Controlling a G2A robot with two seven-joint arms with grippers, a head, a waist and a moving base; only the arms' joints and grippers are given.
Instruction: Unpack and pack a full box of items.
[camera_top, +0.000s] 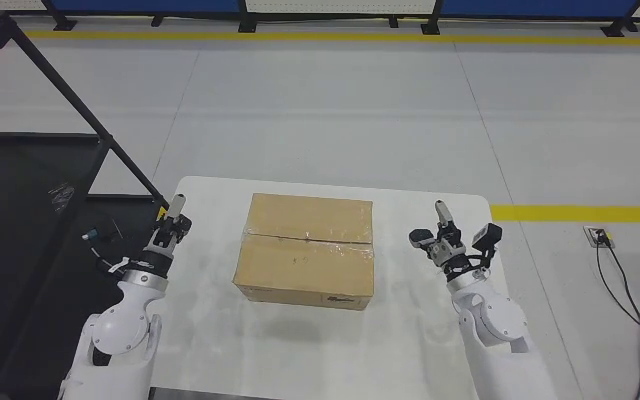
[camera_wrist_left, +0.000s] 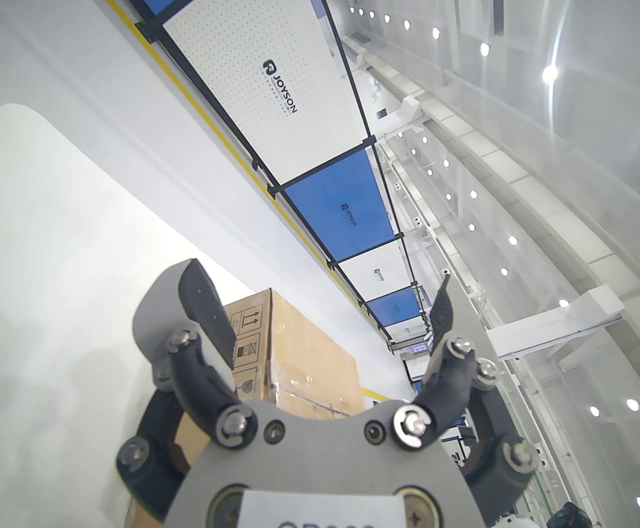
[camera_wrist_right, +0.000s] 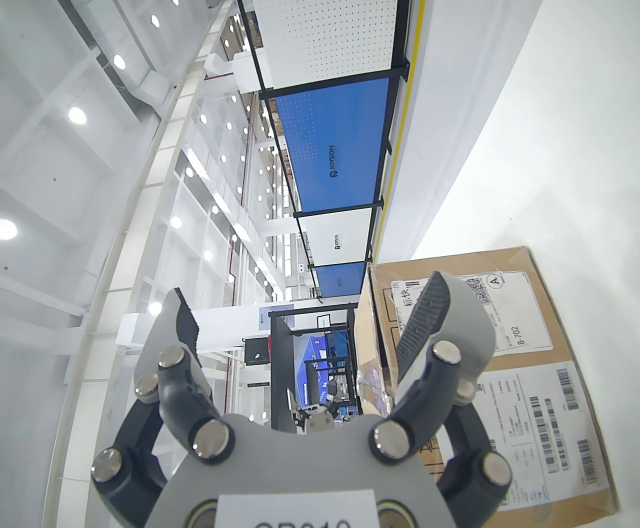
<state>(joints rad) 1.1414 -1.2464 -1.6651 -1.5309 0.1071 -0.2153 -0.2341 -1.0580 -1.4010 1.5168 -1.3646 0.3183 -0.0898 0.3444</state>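
The closed box (camera_top: 305, 250) sits mid-tabletop (camera_top: 420, 330) between the left tool (camera_wrist_left: 320, 280) and right tool (camera_wrist_right: 307, 287), both spread wide and empty, and its seemingly taped seam could make it skid when the flaps are pulled.

Box (camera_top: 305, 250): tan cardboard, clear glossy tape (camera_top: 310, 240) along the top seam, white labels (camera_wrist_right: 545, 425) with black barcodes. Desk (camera_top: 210, 300): white. Left gripper (camera_wrist_left: 320, 290) and right gripper (camera_wrist_right: 308, 290): grey, jaws faced with black pads (camera_wrist_right: 425, 325). Floor (camera_top: 350, 100): pale grey, yellow line (camera_top: 330, 37) at 12 o'clock.
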